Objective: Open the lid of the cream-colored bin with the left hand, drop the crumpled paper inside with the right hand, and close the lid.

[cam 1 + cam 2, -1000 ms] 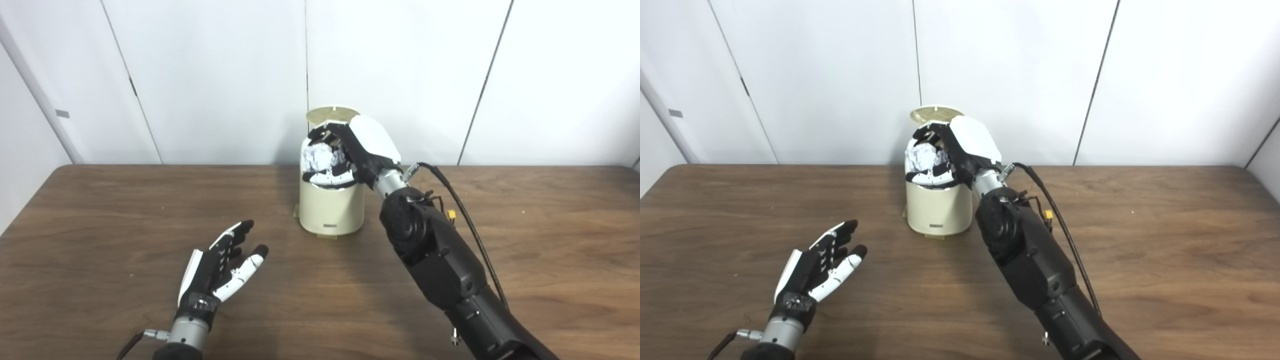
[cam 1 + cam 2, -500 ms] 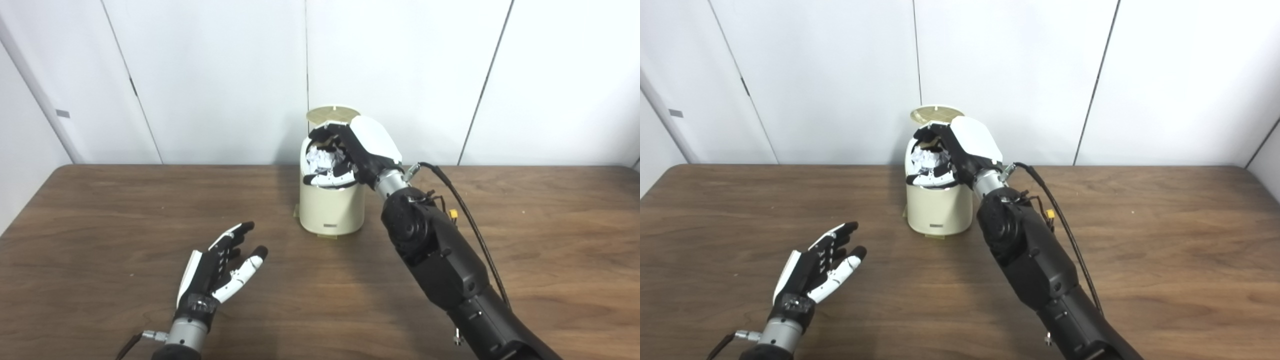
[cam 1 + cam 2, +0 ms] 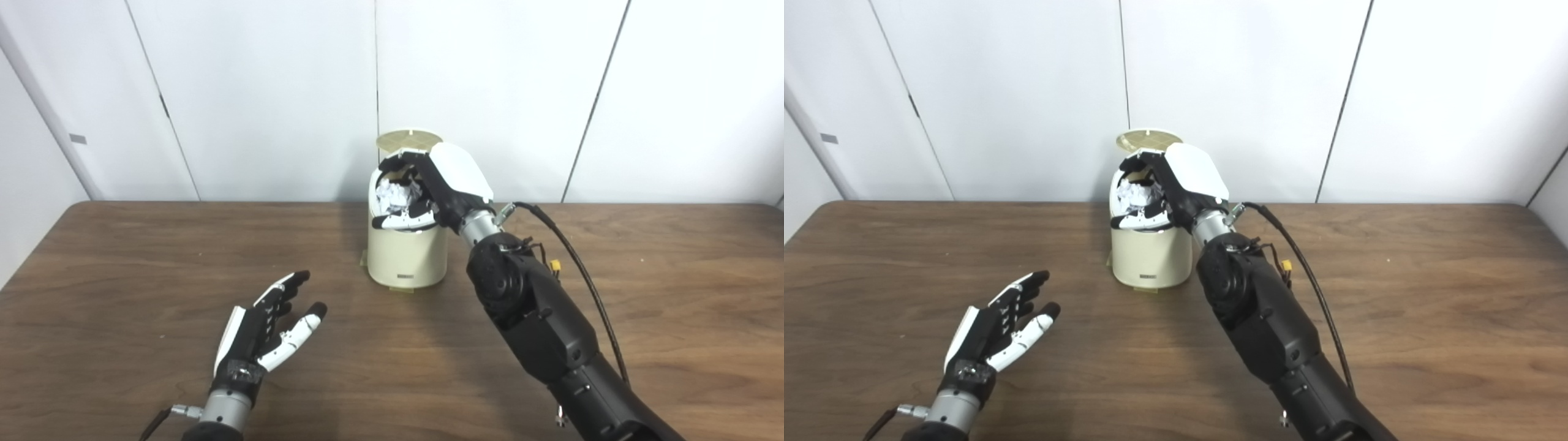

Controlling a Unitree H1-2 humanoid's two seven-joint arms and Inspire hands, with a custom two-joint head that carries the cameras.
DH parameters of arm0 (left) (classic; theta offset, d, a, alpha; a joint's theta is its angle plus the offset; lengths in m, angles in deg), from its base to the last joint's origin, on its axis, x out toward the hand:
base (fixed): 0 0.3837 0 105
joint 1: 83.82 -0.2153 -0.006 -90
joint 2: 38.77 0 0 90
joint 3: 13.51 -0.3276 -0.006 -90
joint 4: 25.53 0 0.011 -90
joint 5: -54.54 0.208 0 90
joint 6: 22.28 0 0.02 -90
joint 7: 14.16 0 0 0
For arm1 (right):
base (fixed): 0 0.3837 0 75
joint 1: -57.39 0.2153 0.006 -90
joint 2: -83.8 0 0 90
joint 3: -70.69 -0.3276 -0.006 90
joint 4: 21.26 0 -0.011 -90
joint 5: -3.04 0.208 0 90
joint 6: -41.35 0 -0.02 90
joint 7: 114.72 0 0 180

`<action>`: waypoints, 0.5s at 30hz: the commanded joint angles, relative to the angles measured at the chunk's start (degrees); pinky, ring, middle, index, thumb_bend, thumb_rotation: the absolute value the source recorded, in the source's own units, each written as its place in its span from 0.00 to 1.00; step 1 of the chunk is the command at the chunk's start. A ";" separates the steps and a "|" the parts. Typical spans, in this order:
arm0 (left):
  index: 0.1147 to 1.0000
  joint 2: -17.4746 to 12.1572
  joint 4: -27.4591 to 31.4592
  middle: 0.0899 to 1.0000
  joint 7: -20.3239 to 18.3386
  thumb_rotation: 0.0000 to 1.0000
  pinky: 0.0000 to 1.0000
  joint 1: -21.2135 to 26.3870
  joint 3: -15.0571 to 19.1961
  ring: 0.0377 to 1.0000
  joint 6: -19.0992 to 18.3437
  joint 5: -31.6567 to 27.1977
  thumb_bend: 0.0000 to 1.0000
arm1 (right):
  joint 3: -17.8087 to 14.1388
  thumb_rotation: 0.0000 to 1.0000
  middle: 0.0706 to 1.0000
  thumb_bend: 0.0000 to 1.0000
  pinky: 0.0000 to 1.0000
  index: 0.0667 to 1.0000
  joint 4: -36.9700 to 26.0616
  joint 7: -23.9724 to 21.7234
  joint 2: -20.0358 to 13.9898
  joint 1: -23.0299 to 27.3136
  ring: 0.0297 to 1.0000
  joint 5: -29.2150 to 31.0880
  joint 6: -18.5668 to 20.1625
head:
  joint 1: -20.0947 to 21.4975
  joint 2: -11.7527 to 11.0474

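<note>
The cream-colored bin (image 3: 407, 257) stands at the back middle of the table, its round lid (image 3: 408, 140) tipped up behind the opening. My right hand (image 3: 441, 184) hangs over the bin's mouth, fingers and thumb curled around the white crumpled paper (image 3: 392, 195), which sits at the rim, partly inside. My left hand (image 3: 266, 327) lies low over the table at the front left, palm facing right and open, well apart from the bin. The bin's inside is hidden.
The brown wooden table (image 3: 122, 257) runs wide on both sides of the bin. White wall panels rise right behind it. A black cable (image 3: 576, 269) loops off my right forearm. A small tan tab (image 3: 362, 260) lies at the bin's foot.
My right hand has opened a little and let the paper sink a little deeper into the bin's mouth, so less paper shows. The left hand has hardly moved.
</note>
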State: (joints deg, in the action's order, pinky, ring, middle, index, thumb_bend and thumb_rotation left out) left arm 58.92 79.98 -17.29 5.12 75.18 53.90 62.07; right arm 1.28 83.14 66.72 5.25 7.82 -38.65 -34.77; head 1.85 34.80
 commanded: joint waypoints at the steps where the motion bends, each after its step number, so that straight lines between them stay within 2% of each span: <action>1: 0.89 -0.24 1.55 0.91 -0.10 0.46 0.93 1.11 0.08 0.93 1.99 -0.19 0.60 | -0.61 0.24 0.71 0.87 0.73 0.66 -1.84 1.36 -1.46 1.52 0.78 -1.50 -0.13 | 0.11 0.13; 6: 0.89 -0.38 1.24 0.91 -0.08 0.45 0.93 1.09 0.04 0.93 2.39 -0.30 0.60 | 0.30 0.31 0.78 0.85 0.81 0.70 -3.08 1.39 -2.32 1.23 0.87 -2.89 -1.17 | 0.24 0.15; 15: 0.89 -0.40 1.38 0.91 -0.07 0.46 0.93 1.03 0.18 0.93 1.75 -0.49 0.60 | 0.99 0.35 0.81 0.81 0.84 0.72 -7.51 0.83 -3.05 -0.68 0.87 -4.95 -2.34 | 0.56 0.28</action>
State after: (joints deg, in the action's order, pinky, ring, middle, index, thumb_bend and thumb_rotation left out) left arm 58.81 79.98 -17.28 5.03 75.18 53.93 61.79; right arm 2.88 78.07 66.82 3.21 4.93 -42.63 -36.29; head 2.29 35.07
